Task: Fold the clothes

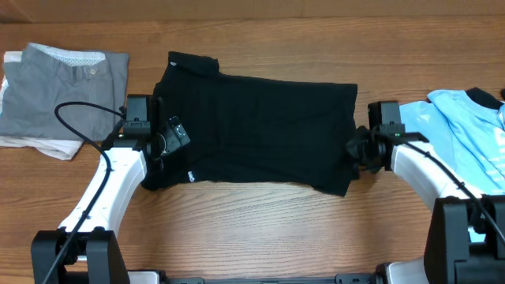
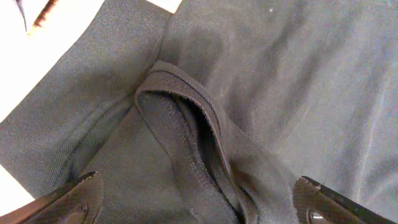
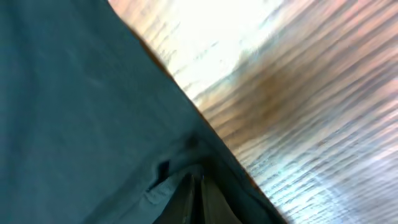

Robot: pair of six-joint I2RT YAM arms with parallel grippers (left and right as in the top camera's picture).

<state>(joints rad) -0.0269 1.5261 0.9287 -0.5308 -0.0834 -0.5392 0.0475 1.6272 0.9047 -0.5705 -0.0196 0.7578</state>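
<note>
left gripper (image 1: 162,140) over left end of black shirt (image 1: 260,126), fingers (image 2: 74,196) apart above hem fold (image 2: 180,118). At right end, right gripper (image 1: 360,148) clamped on shirt edge. Long axis runs gripper to gripper. Beyond right end: blue shirt (image 1: 473,130).

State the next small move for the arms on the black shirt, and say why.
Probably shift the right end effector toward the back, then open it: the left one's fingers stand open on either side of a raised hem fold of the black shirt, while the right end effector looks pinched on the opposite edge.
</note>
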